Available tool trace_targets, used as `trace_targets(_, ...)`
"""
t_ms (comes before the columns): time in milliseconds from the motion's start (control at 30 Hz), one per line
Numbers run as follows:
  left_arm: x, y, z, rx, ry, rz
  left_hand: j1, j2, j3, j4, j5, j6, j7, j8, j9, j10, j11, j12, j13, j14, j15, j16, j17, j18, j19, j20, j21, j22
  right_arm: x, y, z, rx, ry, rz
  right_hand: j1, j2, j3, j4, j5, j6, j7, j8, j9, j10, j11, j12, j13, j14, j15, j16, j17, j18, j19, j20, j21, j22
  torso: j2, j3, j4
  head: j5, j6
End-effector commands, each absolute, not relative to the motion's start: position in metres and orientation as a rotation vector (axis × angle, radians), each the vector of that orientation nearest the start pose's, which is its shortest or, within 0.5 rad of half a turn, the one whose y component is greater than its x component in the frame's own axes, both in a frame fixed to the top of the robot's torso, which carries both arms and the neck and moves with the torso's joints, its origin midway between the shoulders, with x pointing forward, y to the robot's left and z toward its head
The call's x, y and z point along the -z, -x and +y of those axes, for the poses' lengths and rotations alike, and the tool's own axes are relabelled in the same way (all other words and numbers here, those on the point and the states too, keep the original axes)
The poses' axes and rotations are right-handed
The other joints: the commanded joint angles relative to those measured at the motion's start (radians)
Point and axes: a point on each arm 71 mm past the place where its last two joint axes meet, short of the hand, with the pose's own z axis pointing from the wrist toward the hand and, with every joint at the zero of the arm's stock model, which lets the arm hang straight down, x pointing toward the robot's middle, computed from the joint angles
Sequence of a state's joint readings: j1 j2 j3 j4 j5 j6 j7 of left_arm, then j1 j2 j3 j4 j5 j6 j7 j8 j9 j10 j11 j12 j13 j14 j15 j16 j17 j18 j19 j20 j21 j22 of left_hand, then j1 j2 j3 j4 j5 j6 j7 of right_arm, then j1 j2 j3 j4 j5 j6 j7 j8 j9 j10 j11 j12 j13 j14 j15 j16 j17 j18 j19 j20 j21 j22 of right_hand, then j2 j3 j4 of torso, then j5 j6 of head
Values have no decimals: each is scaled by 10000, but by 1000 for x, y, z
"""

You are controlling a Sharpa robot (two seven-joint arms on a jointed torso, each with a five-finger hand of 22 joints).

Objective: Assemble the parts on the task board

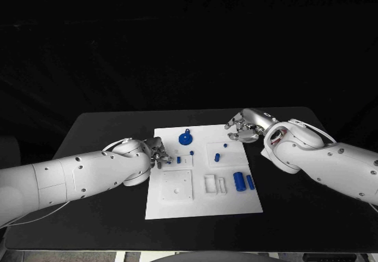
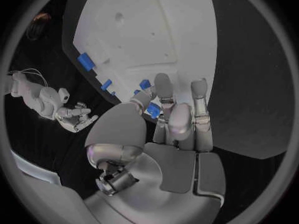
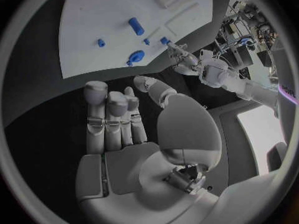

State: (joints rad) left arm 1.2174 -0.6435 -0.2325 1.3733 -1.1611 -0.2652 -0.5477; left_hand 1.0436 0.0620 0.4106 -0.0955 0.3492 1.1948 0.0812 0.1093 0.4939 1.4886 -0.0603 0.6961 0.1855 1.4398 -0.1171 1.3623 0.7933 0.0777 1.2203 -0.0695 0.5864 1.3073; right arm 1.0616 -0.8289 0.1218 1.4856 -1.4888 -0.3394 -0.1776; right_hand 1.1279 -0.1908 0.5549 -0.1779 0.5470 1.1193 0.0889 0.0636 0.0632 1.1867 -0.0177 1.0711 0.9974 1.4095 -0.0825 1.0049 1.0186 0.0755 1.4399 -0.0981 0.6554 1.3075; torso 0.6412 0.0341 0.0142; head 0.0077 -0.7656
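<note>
Board: the flat white rectangular task board lies in the middle of the black desk.
Parts: a round blue disc-shaped piece with a stem sits near the board's far edge; a small blue peg and a tinier blue stub stand near the board's middle; a blue cylinder and a slim blue bar lie side by side toward the board's right edge.
Left robot hand: the silver left robot hand is at the board's left edge, its fingertips reaching over the rim beside a small blue part. Whether they pinch it I cannot tell.
Right robot hand: the silver right robot hand hovers at the board's far right corner, over the desk, fingers side by side and loosely extended, holding nothing.
</note>
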Motion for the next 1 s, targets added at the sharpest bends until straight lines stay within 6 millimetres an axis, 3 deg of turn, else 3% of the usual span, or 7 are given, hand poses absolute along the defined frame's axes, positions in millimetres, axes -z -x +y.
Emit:
trace_targets(33, 284, -479, 174, 2699, 2112, 21645, 67, 63, 30, 15, -57, 3094, -1395, 36, 0, 273, -249, -14, -10, -16, -16, -58, -4, 133, -2, 43, 27, 196, 195, -491, -211, -6045, 94, 16495, -79, 17, 72, -11, 40, 75, 14, -19, -10, -75, 6, -51, -6, -64, 26, -52, -5, 188, -62, 4, 17, 663, 1, 0, -3, 4, -4)
trace_targets(133, 284, -480, 174, 2683, 2118, 21628, 93, 20, -22, 11, -132, 3090, -1395, 33, -2, 275, -250, -19, -13, -15, -12, -66, -18, 145, 1, 70, 21, 193, 195, -491, -211, -6046, 94, 16499, -79, 17, 72, -11, 40, 75, 14, -19, -10, -75, 6, -51, -6, -64, 26, -52, -5, 188, -62, 4, 17, 663, 1, 0, -3, 4, -4)
trace_targets(233, 284, -480, 174, 2634, 2121, 21620, 240, -22, -231, 96, -553, 3085, -1393, 21, -15, 276, -251, -32, -19, -15, -4, -85, -46, 234, 6, 175, -3, 191, 195, -491, -211, -6047, 91, 16501, -79, 17, 72, -11, 40, 75, 14, -19, -10, -75, 6, -51, -6, -64, 26, -52, -5, 188, -62, 4, 17, 663, 5, 3, -2, -7, 4)
trace_targets(467, 285, -481, 176, 2535, 2086, 21698, 411, -129, -478, 156, -807, 3094, -1394, 19, -27, 273, -239, -34, -18, -16, 10, -103, -76, 352, 8, 302, -18, 195, 195, -491, -211, -6043, 86, 16513, -96, 23, 58, -15, 48, 78, 12, -20, -10, -76, 7, -52, -4, -64, 26, -56, -6, 189, -66, 4, 19, 661, 1, -1, 5, -6, 10)
trace_targets(667, 285, -481, 177, 2476, 2057, 21769, 476, -293, -838, 346, -1277, 3093, -1406, 20, -24, 273, -236, -23, -17, -9, 21, -106, -81, 434, 18, 393, -36, 194, 196, -491, -211, -6042, 85, 16524, -96, 23, 58, -15, 48, 78, 12, -20, -10, -76, 7, -52, -4, -64, 26, -56, -6, 189, -66, 4, 19, 661, 3, -5, 7, -3, 5)
trace_targets(1000, 285, -481, 177, 2460, 2051, 21786, 359, -559, -1098, 703, -1278, 3094, -1417, 7, -26, 273, -238, -30, -25, -13, 18, -106, -88, 460, 25, 412, -46, 195, 196, -491, -211, -6050, 82, 16532, -96, 23, 58, -15, 48, 78, 12, -20, -10, -76, 7, -52, -4, -64, 26, -56, -6, 189, -66, 4, 19, 661, 2, -3, 4, 10, 0)
